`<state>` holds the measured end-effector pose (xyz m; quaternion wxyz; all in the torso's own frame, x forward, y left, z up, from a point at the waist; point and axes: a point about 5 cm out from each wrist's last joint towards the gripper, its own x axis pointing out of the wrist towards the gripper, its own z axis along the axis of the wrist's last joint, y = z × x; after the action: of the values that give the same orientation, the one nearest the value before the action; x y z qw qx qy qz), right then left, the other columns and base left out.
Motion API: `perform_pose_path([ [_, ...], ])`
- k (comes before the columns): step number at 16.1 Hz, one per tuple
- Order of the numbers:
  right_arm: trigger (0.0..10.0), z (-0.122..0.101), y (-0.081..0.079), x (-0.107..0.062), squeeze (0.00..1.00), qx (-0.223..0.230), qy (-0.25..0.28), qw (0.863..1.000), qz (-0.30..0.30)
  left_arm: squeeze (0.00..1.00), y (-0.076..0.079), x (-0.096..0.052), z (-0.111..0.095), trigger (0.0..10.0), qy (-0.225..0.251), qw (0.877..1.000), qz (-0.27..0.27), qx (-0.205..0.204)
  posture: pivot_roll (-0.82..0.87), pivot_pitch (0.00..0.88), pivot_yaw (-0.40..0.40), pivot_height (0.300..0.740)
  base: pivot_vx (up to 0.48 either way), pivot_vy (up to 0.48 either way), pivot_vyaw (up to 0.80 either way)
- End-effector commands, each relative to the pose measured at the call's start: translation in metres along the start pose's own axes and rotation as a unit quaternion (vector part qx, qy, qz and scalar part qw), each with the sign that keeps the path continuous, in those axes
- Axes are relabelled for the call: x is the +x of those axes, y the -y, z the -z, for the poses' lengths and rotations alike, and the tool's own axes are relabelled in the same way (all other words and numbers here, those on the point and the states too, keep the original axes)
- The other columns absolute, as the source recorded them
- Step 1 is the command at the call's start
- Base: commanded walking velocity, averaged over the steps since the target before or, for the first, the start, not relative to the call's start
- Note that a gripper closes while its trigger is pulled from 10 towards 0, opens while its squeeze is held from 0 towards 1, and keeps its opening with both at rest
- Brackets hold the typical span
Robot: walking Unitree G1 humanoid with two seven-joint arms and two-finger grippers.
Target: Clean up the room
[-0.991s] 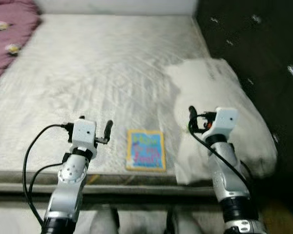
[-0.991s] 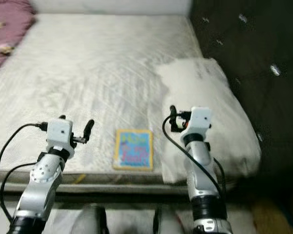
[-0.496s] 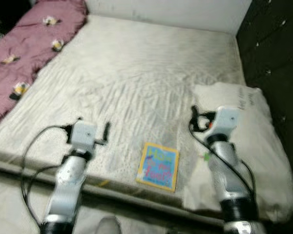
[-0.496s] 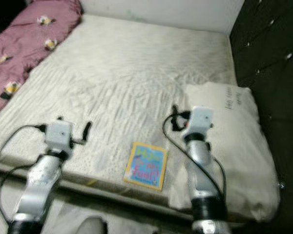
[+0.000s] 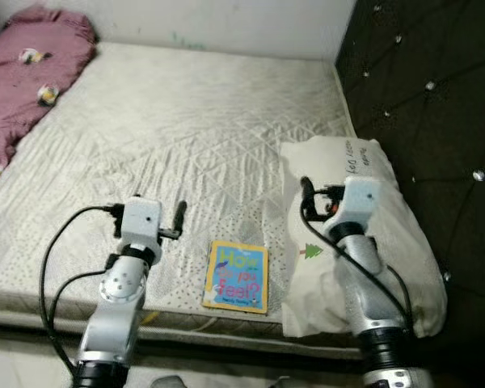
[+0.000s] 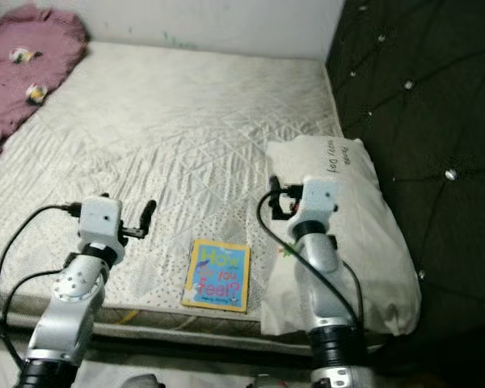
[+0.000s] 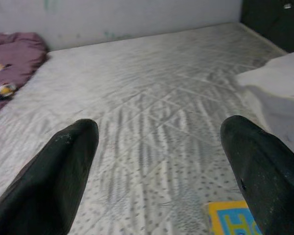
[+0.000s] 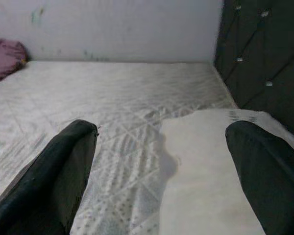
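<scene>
Lying between both spread, empty claws, left claw (image 7: pixel 157 171) and right claw (image 8: pixel 161 171): a children's book (image 5: pixel 236 276); white pillow (image 5: pixel 388 234) under the right.

Yellow-edged blue book (image 5: pixel 236 276), quilted white mattress (image 5: pixel 186 129)

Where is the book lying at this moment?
The book lies flat near the front edge of the mattress, between the two arms, just left of the white pillow.

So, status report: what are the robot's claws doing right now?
Left gripper and right gripper open, empty. Yellow-and-blue picture book flat at mattress edge. White pillow beside it.
</scene>
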<state>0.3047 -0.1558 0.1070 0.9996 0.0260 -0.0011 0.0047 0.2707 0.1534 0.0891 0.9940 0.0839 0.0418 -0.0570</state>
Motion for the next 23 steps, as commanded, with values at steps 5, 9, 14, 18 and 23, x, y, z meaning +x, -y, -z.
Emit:
perform_pose_path([
  [5, 10.0, 0.0024, 0.0070, -0.0018, 0.00, -0.008, -0.010, 1.000, 0.011, 0.00, 0.0034, 0.0033, -0.0008, 10.0, -0.006, 1.000, 0.011, -0.001, -0.06, 0.000, -0.010, 0.740, 0.000, 0.480, -0.48],
  [9, 10.0, 0.0031, 0.0028, -0.0017, 0.00, -0.007, -0.013, 1.000, -0.001, 0.00, 0.0076, 0.0041, -0.0011, 10.0, -0.006, 1.000, 0.019, 0.002, -0.07, 0.000, -0.012, 0.740, 0.000, 0.480, 0.00],
  [14, 10.0, 0.0053, 0.0021, -0.0019, 0.00, -0.011, -0.018, 1.000, -0.007, 0.00, 0.0096, 0.0053, -0.0033, 10.0, 0.001, 1.000, 0.024, 0.002, -0.06, 0.000, -0.017, 0.740, 0.000, 0.192, 0.00],
  [18, 10.0, 0.0066, 0.0012, -0.0029, 0.00, -0.012, -0.022, 1.000, -0.009, 0.00, 0.0072, 0.0058, -0.0016, 10.0, -0.007, 1.000, 0.013, -0.011, -0.07, 0.000, -0.017, 0.740, 0.000, 0.311, 0.00],
  [23, 10.0, 0.0072, 0.0022, -0.0033, 0.00, -0.016, -0.026, 0.999, -0.010, 0.00, 0.0068, 0.0066, -0.0032, 10.0, -0.005, 1.000, 0.008, -0.016, -0.07, 0.000, -0.021, 0.740, 0.000, 0.480, 0.00],
])
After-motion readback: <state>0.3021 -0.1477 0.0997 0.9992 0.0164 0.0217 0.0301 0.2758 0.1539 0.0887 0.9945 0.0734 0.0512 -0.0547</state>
